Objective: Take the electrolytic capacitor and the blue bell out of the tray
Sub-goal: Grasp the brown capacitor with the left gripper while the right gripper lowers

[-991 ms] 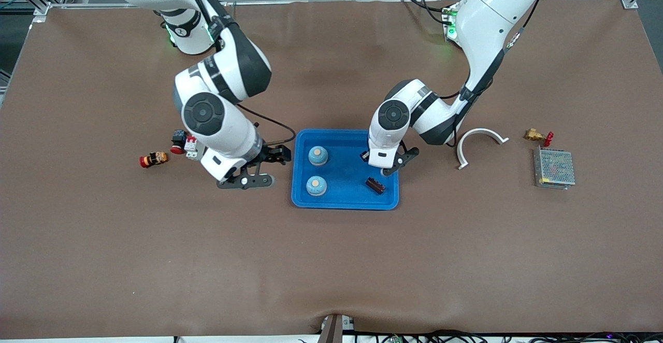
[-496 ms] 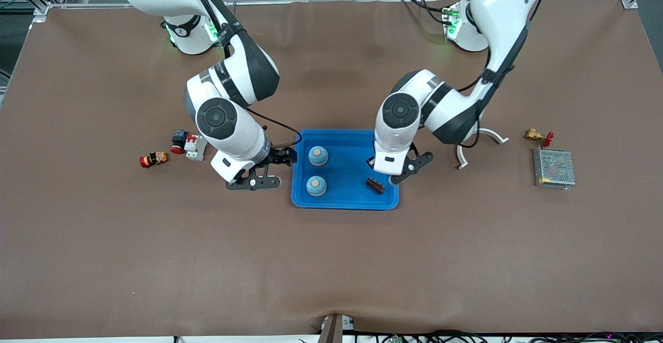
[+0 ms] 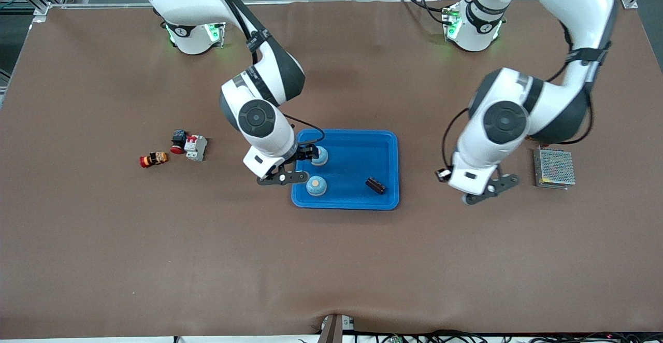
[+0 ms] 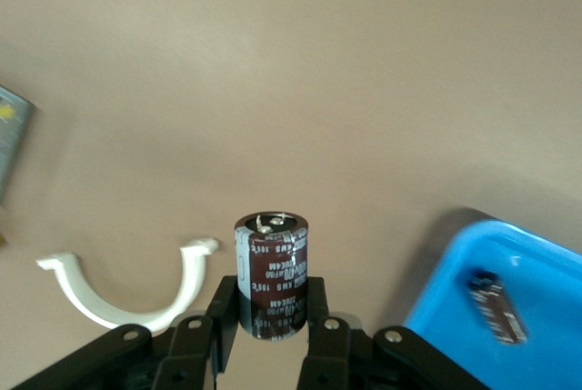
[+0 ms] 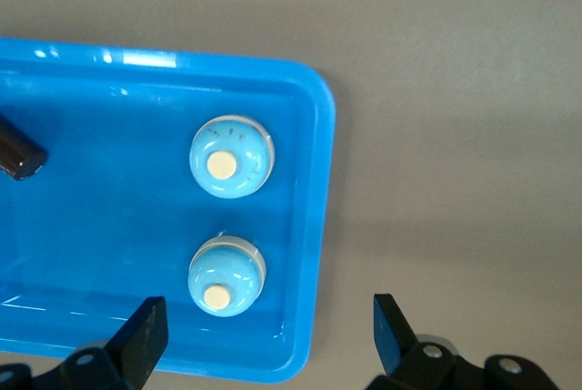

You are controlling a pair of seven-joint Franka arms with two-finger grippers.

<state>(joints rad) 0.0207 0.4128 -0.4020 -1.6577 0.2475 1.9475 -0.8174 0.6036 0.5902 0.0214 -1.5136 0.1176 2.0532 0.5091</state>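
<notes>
My left gripper (image 4: 273,304) is shut on an upright dark brown capacitor (image 4: 273,254) with a silver top. In the front view the left gripper (image 3: 469,187) hangs over bare table between the blue tray (image 3: 344,205) and a mesh box. A second dark capacitor (image 3: 375,185) lies in the tray. Two light blue bells (image 5: 231,158) (image 5: 226,275) stand in the tray near the rim at the right arm's end. My right gripper (image 5: 268,331) is open and holds nothing, hanging over that rim (image 5: 318,181) beside the bells.
A grey mesh power supply (image 3: 554,167) lies toward the left arm's end. A white curved clip (image 4: 127,290) rests on the table below the left gripper. Toward the right arm's end lie a red-capped button (image 3: 154,159), a white breaker (image 3: 195,146) and a black part (image 3: 178,137).
The left gripper has carried its capacitor from over the tray out toward the left arm's end. The right gripper has moved from beside the tray to over its rim by the bells.
</notes>
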